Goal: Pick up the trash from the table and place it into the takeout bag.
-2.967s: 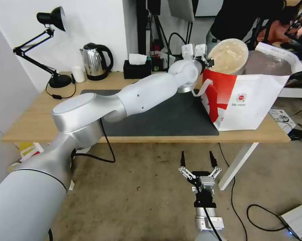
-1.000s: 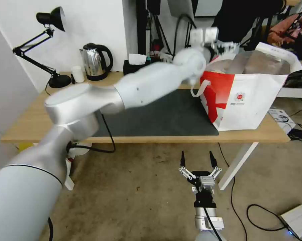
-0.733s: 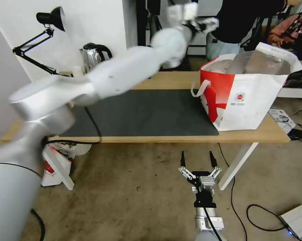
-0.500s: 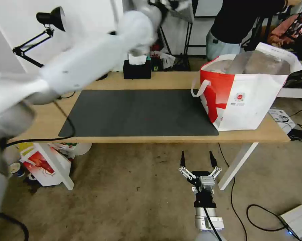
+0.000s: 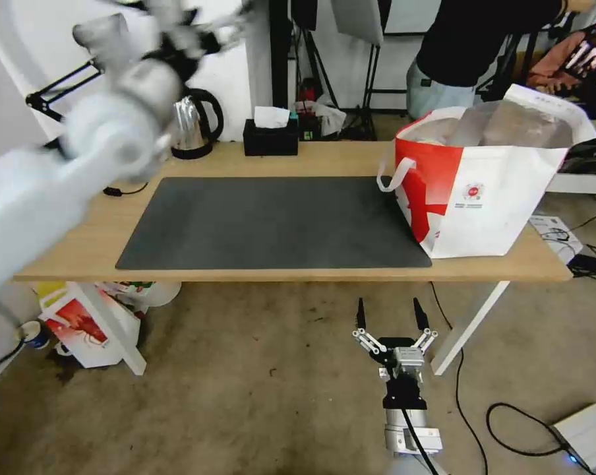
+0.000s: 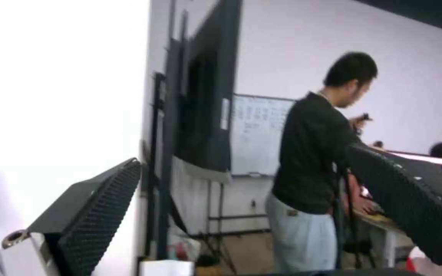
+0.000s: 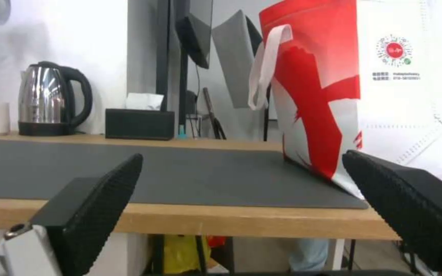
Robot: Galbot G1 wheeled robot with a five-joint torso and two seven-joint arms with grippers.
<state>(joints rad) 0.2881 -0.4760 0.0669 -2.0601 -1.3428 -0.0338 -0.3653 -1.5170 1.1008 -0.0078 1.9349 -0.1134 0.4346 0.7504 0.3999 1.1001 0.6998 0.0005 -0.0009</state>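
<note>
Head view: the left pincer [image 5: 209, 30], which held the beige bowl over the takeout bag [image 5: 489, 191] seconds ago, has swung far from the bag, above the kettle [image 5: 189, 128], blurred. The tabletop [image 5: 74, 251] carries no trash; the bag's contents are mostly hidden. Right pincer [image 5: 390, 316] is held in front of the tabletop's near edge, fingers apart.

Left wrist view: fingers [image 6: 96, 209] spread, empty.

Right wrist view: fingers [image 7: 96, 205] spread, facing the bag [image 7: 400, 96].

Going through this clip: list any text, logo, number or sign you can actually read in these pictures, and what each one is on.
No text here can be read.
Takeout bag: a small round red logo with lines of small print under it, too small to read.
Whiteboard behind the person: rows of writing, too blurred to read.
Printed red and white bag under the table: markings, none readable.
</note>
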